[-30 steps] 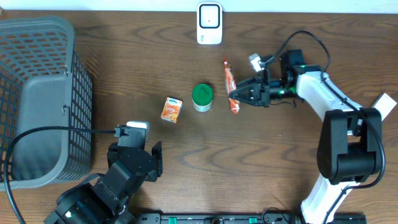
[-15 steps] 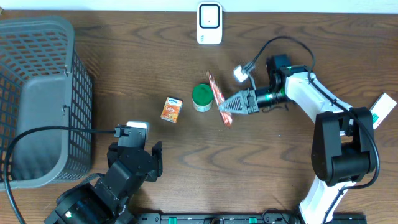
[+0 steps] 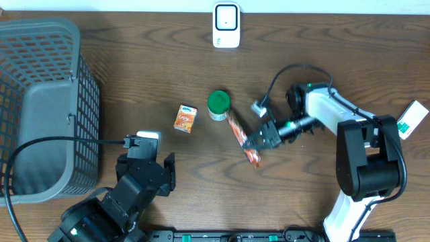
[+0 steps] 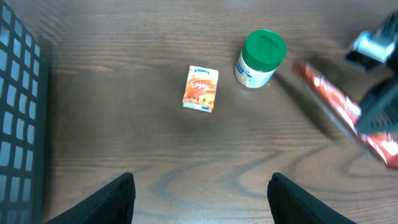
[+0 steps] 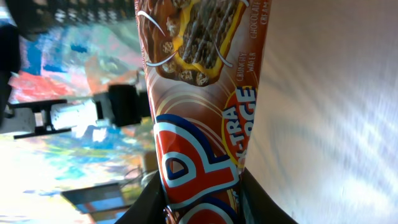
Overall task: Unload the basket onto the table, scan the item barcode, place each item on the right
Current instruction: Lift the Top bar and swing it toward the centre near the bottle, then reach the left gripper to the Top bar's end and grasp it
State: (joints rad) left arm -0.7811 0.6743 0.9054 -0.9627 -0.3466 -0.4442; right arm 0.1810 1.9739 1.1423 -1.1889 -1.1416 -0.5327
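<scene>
Mid-table, just right of the green-lid jar (image 3: 218, 105), the wafer packet (image 3: 236, 130) sits clamped near its lower end in the right gripper (image 3: 255, 142), well apart from the white scanner (image 3: 226, 25) at the far edge. Step looks like set-down. Next: lower the packet to the table and let go. Left gripper (image 4: 200, 198) idle, jaws spread, empty.

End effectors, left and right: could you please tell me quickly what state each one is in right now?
The left end effector: open, holding nothing.
The right end effector: closed on the long red-brown plastic snack packet.
</scene>
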